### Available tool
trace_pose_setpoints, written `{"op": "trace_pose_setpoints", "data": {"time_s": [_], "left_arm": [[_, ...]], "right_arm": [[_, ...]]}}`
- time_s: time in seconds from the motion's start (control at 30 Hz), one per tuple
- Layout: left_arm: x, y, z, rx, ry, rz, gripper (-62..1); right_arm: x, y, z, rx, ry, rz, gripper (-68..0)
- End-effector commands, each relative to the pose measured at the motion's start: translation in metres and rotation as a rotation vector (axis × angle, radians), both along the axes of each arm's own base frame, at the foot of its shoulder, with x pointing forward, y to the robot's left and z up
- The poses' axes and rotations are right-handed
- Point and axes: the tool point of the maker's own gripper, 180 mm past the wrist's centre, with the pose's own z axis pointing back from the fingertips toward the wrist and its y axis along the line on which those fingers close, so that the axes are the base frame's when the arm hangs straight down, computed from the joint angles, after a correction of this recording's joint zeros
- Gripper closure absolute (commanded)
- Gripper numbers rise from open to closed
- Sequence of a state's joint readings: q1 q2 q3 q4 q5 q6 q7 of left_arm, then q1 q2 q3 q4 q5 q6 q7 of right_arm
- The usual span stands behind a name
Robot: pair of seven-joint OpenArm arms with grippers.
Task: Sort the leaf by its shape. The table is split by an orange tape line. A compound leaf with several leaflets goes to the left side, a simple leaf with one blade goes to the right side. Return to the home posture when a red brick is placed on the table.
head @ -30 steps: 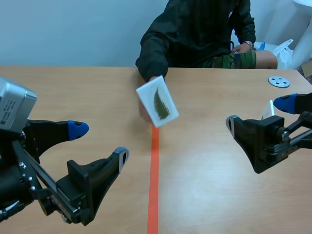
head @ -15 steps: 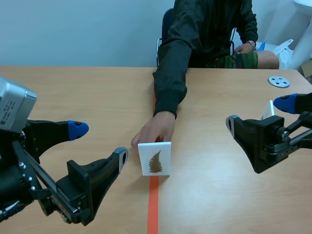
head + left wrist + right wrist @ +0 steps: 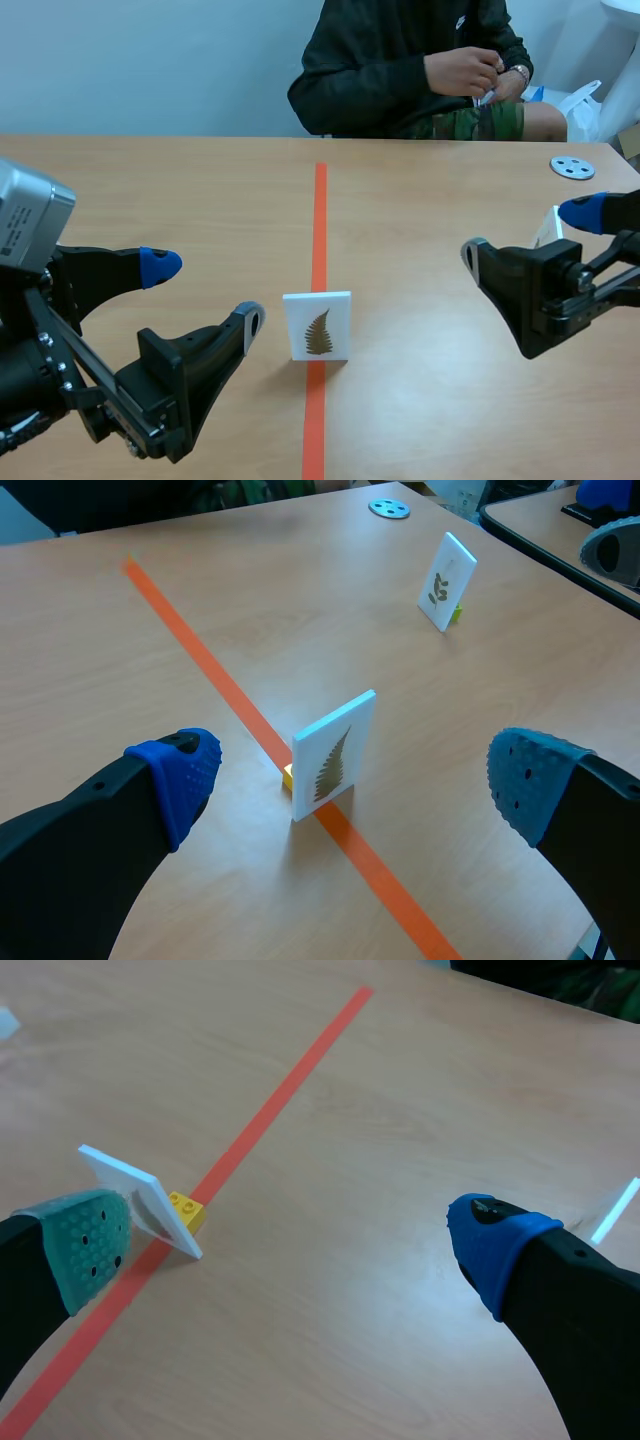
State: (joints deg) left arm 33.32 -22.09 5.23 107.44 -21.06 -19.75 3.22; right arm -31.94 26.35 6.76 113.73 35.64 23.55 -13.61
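Both grippers are hanging wide open, with nothing in either. The left gripper (image 3: 205, 292) is sitting low, and the fern card (image 3: 317, 325) is standing upright just ahead of it, lined up with the gap between its fingers. The card is sitting right on the orange tape line (image 3: 320, 220), propped by a little yellow brick (image 3: 186, 1210). From the right gripper (image 3: 528, 232), that card is off beside its green-padded finger. A second leaf card (image 3: 445, 580) is standing close by the right gripper. A person (image 3: 400, 70) is sitting far beyond both.

Leaf card (image 3: 317, 325) on tape line (image 3: 319, 215)
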Motion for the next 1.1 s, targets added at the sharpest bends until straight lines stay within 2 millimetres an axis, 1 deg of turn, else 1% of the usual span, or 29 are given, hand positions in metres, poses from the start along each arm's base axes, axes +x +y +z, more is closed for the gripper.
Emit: {"op": "trace_pose_setpoints", "data": {"time_s": [0.0, 0.1, 0.23, 0.43, 0.63, 0.8, 1.07], "left_arm": [[0.002, 0.000, 0.006, -0.016, -0.018, 0.002, -57.2], [0.002, 0.000, 0.006, -0.016, -0.018, 0.002, -57.2], [0.002, 0.000, 0.006, -0.017, -0.019, 0.003, -57.2], [0.003, 0.002, 0.006, -0.013, -0.021, 0.011, -57.2], [0.005, 0.005, 0.005, -0.008, -0.021, 0.030, -57.2], [0.006, 0.005, 0.006, -0.007, -0.022, 0.032, -57.2], [0.013, 0.019, 0.011, 0.007, -0.055, 0.066, -57.2]], "right_arm": [[0.003, 0.002, 0.008, 0.014, -0.028, 0.011, -67.9], [0.001, 0.005, 0.006, 0.018, -0.020, 0.022, -67.9], [-0.004, 0.019, 0.001, 0.022, -0.002, 0.078, -67.9], [-0.004, 0.033, -0.008, 0.004, 0.007, 0.146, -67.9], [0.005, 0.046, -0.023, 0.010, 0.025, 0.225, -67.9], [0.008, 0.066, -0.035, 0.049, 0.040, 0.323, -67.9], [0.017, 0.087, -0.061, 0.028, 0.029, 0.413, -67.9]]}}
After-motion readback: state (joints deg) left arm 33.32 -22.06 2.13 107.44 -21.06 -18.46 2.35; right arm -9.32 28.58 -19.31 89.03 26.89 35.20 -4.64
